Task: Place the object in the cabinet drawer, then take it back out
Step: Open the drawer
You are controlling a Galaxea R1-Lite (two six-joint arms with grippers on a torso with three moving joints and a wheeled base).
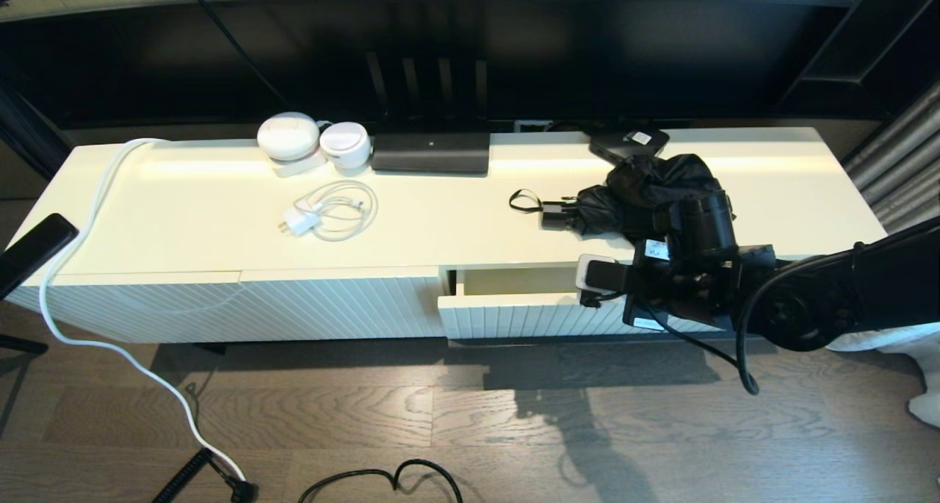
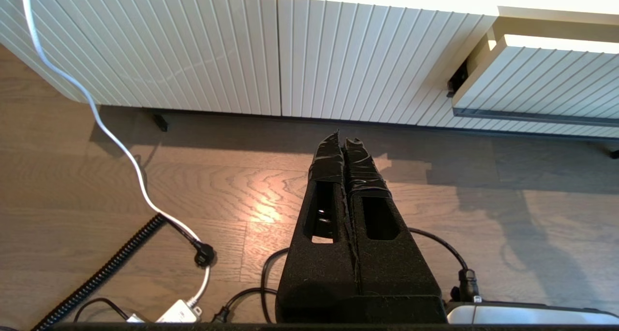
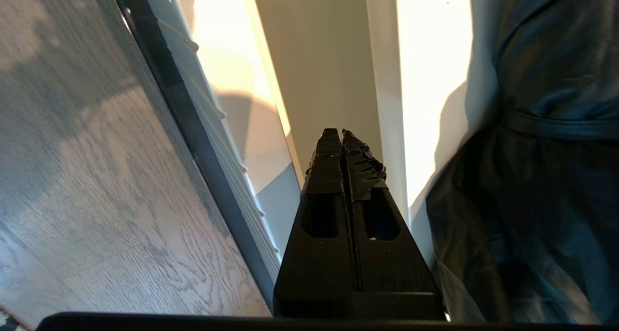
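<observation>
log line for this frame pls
drawer: partly open, nothing visible inside | umbrella: on cabinet top | right claw: shut, empty, over drawer opening | left claw: shut, parked above floor

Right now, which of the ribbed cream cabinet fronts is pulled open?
The drawer on the right, below the black umbrella. Its front stands out from the cabinet and shows a gap, while the ribbed panels to its left sit flush.

We are in a home living room: a long cream media cabinet [image 1: 220, 216] with ribbed fronts stands on wood-plank flooring [image 1: 470, 422] below a dark television [image 1: 470, 55], with a charger [image 1: 301, 222] lying on top.
</observation>
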